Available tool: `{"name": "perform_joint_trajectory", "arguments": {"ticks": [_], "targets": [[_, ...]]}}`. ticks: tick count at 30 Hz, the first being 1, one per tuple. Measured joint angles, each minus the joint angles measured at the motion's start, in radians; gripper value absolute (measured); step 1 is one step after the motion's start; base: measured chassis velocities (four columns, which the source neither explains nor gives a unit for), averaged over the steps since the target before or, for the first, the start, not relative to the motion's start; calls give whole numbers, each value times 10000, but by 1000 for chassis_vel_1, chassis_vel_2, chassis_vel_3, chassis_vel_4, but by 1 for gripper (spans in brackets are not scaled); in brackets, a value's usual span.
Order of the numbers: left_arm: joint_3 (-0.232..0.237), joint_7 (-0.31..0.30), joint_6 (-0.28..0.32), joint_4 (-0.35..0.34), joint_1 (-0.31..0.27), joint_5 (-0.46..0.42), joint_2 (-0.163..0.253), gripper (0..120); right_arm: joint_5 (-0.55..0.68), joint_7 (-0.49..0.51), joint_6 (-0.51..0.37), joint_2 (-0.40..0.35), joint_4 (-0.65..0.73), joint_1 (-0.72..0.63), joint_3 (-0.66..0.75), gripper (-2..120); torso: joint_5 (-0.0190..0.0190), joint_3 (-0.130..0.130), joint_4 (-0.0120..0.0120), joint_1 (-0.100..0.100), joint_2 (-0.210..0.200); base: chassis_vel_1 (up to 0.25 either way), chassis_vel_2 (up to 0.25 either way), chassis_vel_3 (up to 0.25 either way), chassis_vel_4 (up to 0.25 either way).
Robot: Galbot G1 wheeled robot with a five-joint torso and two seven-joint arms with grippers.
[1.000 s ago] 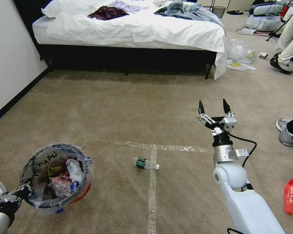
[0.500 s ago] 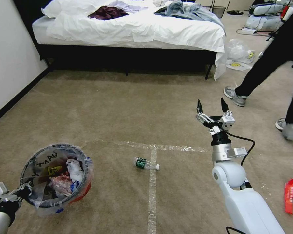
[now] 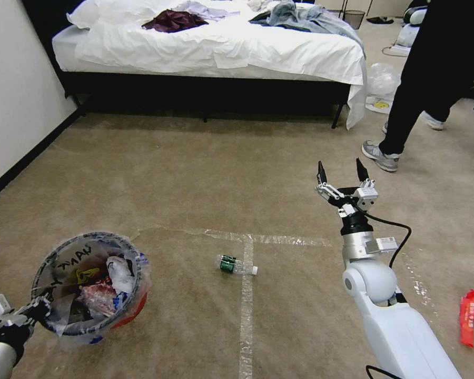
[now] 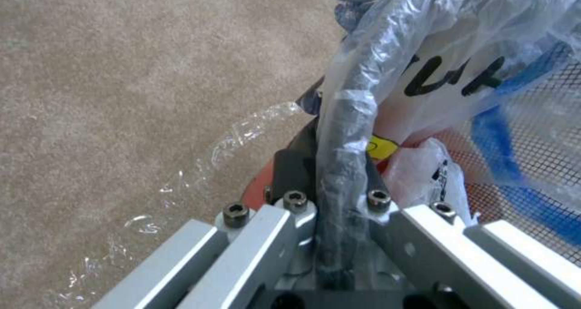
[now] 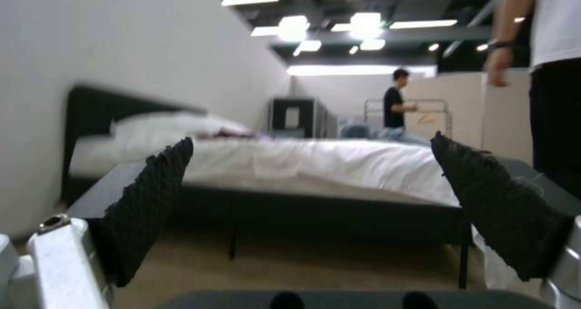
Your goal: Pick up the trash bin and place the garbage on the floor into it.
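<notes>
Left hand (image 3: 34,307) at the lower left of the head view, clenched on the near rim of the trash bin (image 3: 89,288). In the left wrist view the left hand (image 4: 332,182) has its pads pinched on the dark rim, with the crinkled clear liner bag caught between them. Black writing sits on the bag at the rim. The bin hangs roughly upright off the hand; whether its base touches the floor (image 3: 195,173) I cannot tell. It already holds a red wrapper, white crumpled paper and something yellow.

Right hand (image 3: 339,171) is out in front, right of centre. Forearm rises from the lower right, wrist straight, fingers pointing up and away toward the bed (image 3: 210,47). Jaws spread wide, holding nothing. In the right wrist view the two black ribbed pads (image 5: 151,200) stand far apart, with the bed frame and carpet between them.

Garbage on the carpet: a green-labelled bottle (image 3: 236,264) lies on its side, white cap toward the tape line (image 3: 246,310), between bin and right arm, just left of the tape crossing. It is well below and left of the right hand, apart from it. A red wrapper (image 3: 470,317) lies at the far right edge, beside the right arm's upper link.
</notes>
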Motion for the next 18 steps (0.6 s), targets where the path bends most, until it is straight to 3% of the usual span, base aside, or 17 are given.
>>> {"name": "perform_joint_trajectory", "arguments": {"ticks": [3, 4, 6, 7, 9, 10, 12, 13, 14, 15, 16, 18], "targets": [[-6, 1, -6, -58, 35, 27, -41, 0, 252, 625, -1698, -801, -253, 656, -1082, 100, -3, 0, 0, 0, 0, 0, 0, 0, 0], [-6, 1, -6, -58, 35, 27, -41, 0, 252, 625, -1698, -801, -253, 656, -1082, 100, -3, 0, 0, 0, 0, 0, 0, 0, 0], [-1, 6, -7, -111, 24, 35, -85, 0, 544, 964, -3083, -1172, -536, 1092, -1882, 100, 5, 1, 3, 0, -1, 0, 0, 0, 0], [-1, 6, -7, -111, 24, 35, -85, 0, 544, 964, -3083, -1172, -536, 1092, -1882, 100, 5, 1, 3, 0, -1, 0, 0, 0, 0], [52, 5, -9, -127, -35, 41, -76, 0, 1329, 1084, -4731, -1509, -641, 1419, -2447, 100, 1, 1, 6, 0, 0, 0, 0, 0, 0], [52, 5, -9, -127, -35, 41, -76, 0, 1329, 1084, -4731, -1509, -641, 1419, -2447, 100, 1, 1, 6, 0, 0, 0, 0, 0, 0], [176, -15, -2, -39, -198, 21, 51, 0, 2223, 815, -6918, -1895, -609, 1674, -2817, 100, 1, 0, -7, 0, 0, 0, 0, 0, 0], [176, -15, -2, -39, -198, 21, 51, 0, 2223, 815, -6918, -1895, -609, 1674, -2817, 100, 1, 0, -7, 0, 0, 0, 0, 0, 0], [227, -17, 8, 19, -220, 20, 91, 0, 2474, 441, -7975, -2002, -602, 1805, -2922, 100, -1, 1, -5, 0, 0, 0, 0, 0, 0], [227, -17, 8, 19, -220, 20, 91, 0, 2474, 441, -7975, -2002, -602, 1805, -2922, 100, -1, 1, -5, 0, 0, 0, 0, 0, 0], [244, 0, 12, 48, -202, 30, 97, 0, 2589, -146, -8762, -2037, -786, 2065, -3166, 100, -2, 1, -3, 0, -1, 0, 0, 0, 0], [240, 14, 8, 48, -177, 36, 85, 0, 2590, -548, -9071, -2039, -1010, 2304, -3409, 100, 0, 0, 2, 0, -1, 0, 0, 0, 0]]}}
